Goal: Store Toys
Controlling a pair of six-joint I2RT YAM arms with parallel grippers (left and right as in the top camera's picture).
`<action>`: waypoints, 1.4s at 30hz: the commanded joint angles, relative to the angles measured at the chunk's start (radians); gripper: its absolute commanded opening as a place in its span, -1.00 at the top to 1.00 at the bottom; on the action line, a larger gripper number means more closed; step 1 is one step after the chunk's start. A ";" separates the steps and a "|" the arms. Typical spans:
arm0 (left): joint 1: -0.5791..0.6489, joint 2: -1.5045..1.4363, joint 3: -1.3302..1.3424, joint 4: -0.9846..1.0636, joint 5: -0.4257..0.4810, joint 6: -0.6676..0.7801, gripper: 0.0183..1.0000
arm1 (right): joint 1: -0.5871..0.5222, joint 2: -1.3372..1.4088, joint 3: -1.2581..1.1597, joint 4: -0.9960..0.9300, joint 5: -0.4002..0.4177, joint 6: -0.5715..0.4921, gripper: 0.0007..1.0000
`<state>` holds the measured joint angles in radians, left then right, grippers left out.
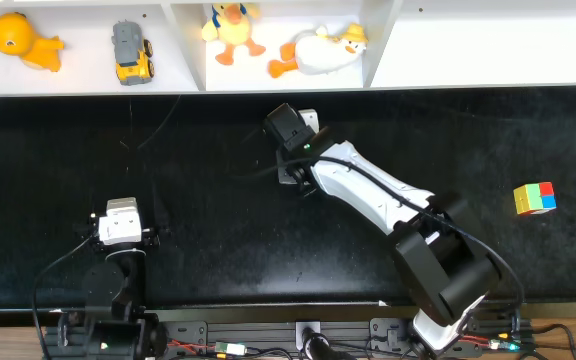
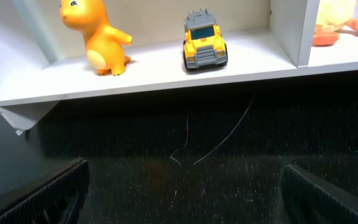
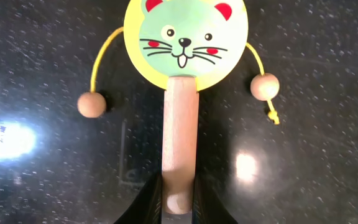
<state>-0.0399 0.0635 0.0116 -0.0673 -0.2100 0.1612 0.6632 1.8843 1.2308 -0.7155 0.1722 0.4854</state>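
A wooden rattle drum (image 3: 185,40) with a green cat face on a yellow disc has two bead strings and a plain handle. My right gripper (image 3: 179,190) is shut on the end of that handle, above the black table near its middle. In the top view the right gripper (image 1: 293,160) sits just in front of the white shelf (image 1: 288,82). A multicoloured cube (image 1: 534,198) lies on the table at the far right. My left gripper (image 1: 120,215) rests near its base with its fingers (image 2: 42,193) wide open and nothing between them.
The shelf holds an orange toy animal (image 1: 26,42), a yellow truck (image 1: 132,52), a yellow duck plush (image 1: 232,30) and a white duck plush (image 1: 318,50). Its rightmost compartment (image 1: 488,40) has bare floor. White dividers (image 1: 188,40) separate the compartments.
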 commanded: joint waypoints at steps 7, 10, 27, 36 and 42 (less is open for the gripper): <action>-0.007 -0.010 -0.004 -0.002 0.010 0.014 -1.00 | 0.006 -0.171 0.028 -0.101 0.091 0.008 0.91; -0.007 -0.010 -0.004 -0.002 0.010 0.014 -1.00 | 0.006 -0.219 0.027 -0.161 0.092 0.013 0.92; -0.007 -0.010 -0.004 -0.002 0.010 0.014 -1.00 | -0.053 -0.668 -0.259 -0.257 0.106 0.121 0.92; -0.007 -0.010 -0.004 -0.002 0.010 0.014 -1.00 | -0.315 -0.850 -0.343 -0.267 0.052 0.023 0.92; -0.007 -0.010 -0.004 -0.002 0.010 0.014 -1.00 | -0.480 -0.882 -0.343 -0.259 0.026 -0.080 0.92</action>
<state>-0.0399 0.0635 0.0116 -0.0673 -0.2100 0.1612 0.2356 1.0229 0.8917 -0.9855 0.2153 0.4774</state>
